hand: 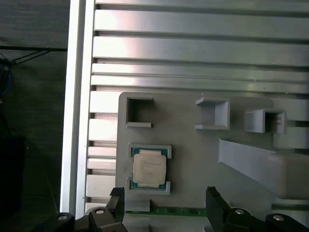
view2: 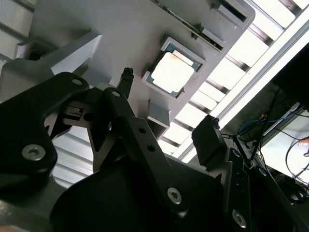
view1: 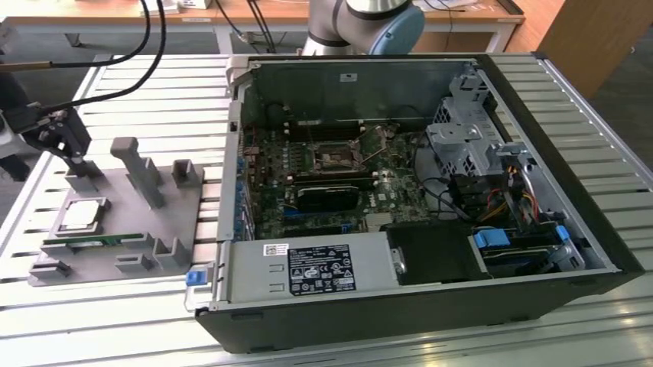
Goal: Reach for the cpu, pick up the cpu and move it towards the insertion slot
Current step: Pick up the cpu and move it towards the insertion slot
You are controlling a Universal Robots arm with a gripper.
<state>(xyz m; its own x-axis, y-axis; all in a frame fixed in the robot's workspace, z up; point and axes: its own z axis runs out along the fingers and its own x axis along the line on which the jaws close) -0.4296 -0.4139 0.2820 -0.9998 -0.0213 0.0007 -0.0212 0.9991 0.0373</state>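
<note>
Silver cpu (hand: 149,168) in grey tray (hand: 193,154); end effector (hand: 163,197) spread, nr it

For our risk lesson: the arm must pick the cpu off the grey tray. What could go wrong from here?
The cpu sits between raised corners of the tray, with the memory stick beside; the open tool could catch either. The insertion slot lies deep inside the case among cables, so the carry might snag.

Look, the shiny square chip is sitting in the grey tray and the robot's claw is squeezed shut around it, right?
Not quite. The cpu does sit in the grey tray, but the gripper is open and not touching it, as the first wrist view shows.
</note>
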